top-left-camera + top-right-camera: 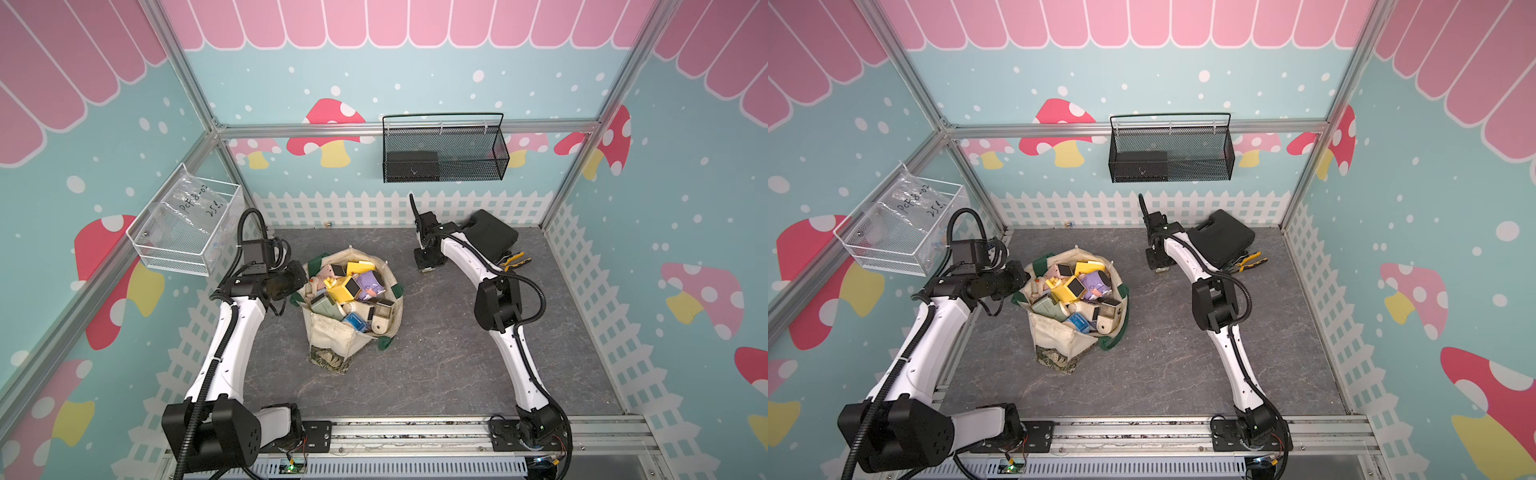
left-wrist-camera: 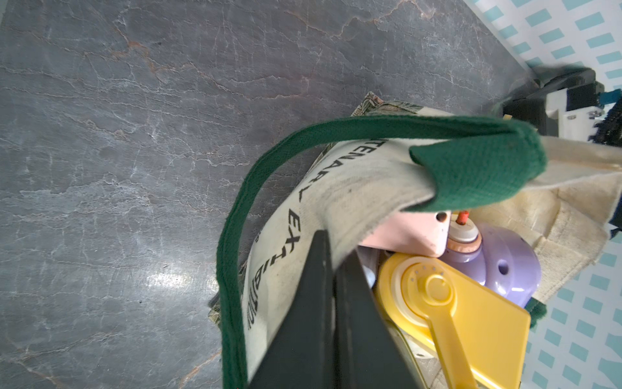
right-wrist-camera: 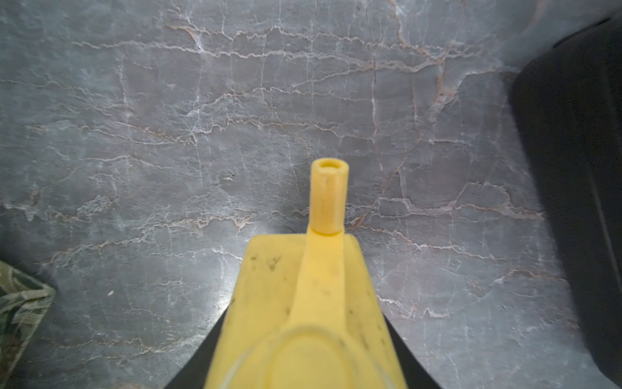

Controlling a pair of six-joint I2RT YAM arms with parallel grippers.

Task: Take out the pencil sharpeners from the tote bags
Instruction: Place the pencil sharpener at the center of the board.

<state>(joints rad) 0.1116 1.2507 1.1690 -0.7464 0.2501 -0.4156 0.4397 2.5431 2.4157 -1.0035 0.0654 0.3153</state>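
Note:
The cream tote bag (image 1: 332, 332) (image 1: 1059, 332) with dark green straps (image 2: 235, 235) lies open on the grey table, left of centre. Several pencil sharpeners fill it: yellow (image 1: 345, 289) (image 2: 471, 320), purple (image 1: 370, 284) (image 2: 505, 266), pink (image 2: 410, 232), blue (image 1: 355, 322) and sage green (image 1: 326, 305). My left gripper (image 1: 302, 279) (image 2: 333, 249) is at the bag's left rim, its black fingers shut on the canvas edge. My right gripper (image 1: 424, 259) (image 3: 306, 350) points down at the back of the table, shut on a yellow pencil sharpener (image 3: 303, 286) whose crank handle sticks out just above the tabletop.
A large flat black case (image 1: 490, 237) (image 3: 579, 168) lies close to the right gripper at the back right, with yellow-and-black pliers (image 1: 515, 259) beside it. A black mesh basket (image 1: 444, 153) hangs on the back wall. A white wire basket (image 1: 187, 228) hangs on the left wall.

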